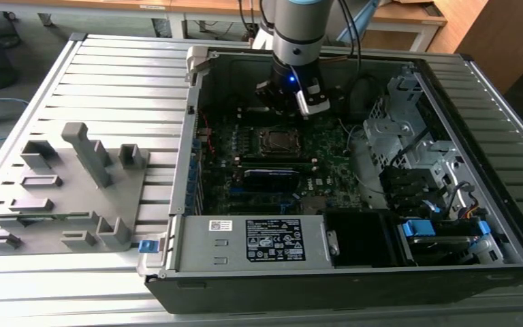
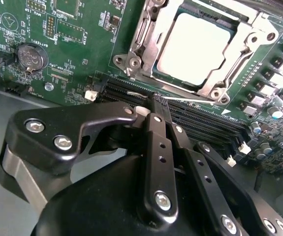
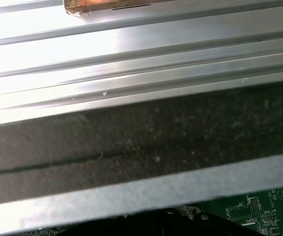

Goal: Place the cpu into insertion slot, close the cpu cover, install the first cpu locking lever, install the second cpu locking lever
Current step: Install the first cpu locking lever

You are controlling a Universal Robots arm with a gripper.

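cpu (image 2: 193, 46): in slot (image 1: 265, 141), cover (image 2: 153, 34) flat over its edges.
claw (image 2: 156, 105): tips together, empty, just beside slot, over memory slots (image 2: 205, 115).
room: open above slot; case walls (image 1: 188, 136) well apart from it.

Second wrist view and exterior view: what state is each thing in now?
cpu: seated in the insertion slot.
cpu cover: down around the cpu.
gripper: shut, near the insertion slot.
computer case: open, motherboard exposed.
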